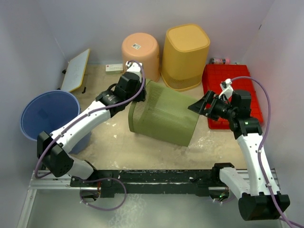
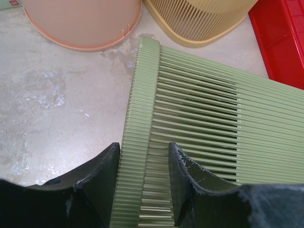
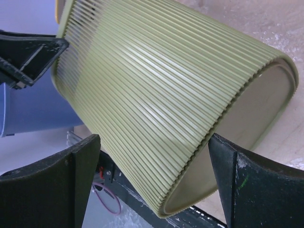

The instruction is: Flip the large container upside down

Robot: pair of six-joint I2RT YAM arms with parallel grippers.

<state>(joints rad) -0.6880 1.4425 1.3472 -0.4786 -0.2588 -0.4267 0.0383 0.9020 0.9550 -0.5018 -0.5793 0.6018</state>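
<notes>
While the left gripper (image 2: 143, 159) pinches one end of the tipped green bin (image 1: 164, 116), the right gripper (image 3: 154, 140) gapes wide at the other.

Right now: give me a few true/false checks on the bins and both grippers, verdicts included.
1. The green bin lies tipped on its side. True.
2. The right gripper is clamped on the green bin. False: its jaws stand wide open, with the bin's far end between them and no grip.
3. The left gripper is closed across the green bin's ribbed rim band. True.
4. The yellow bin stands mouth up. False: it sits upside down, base up, at the back of the table.
5. The blue bucket sits mouth up at the left. True.
</notes>
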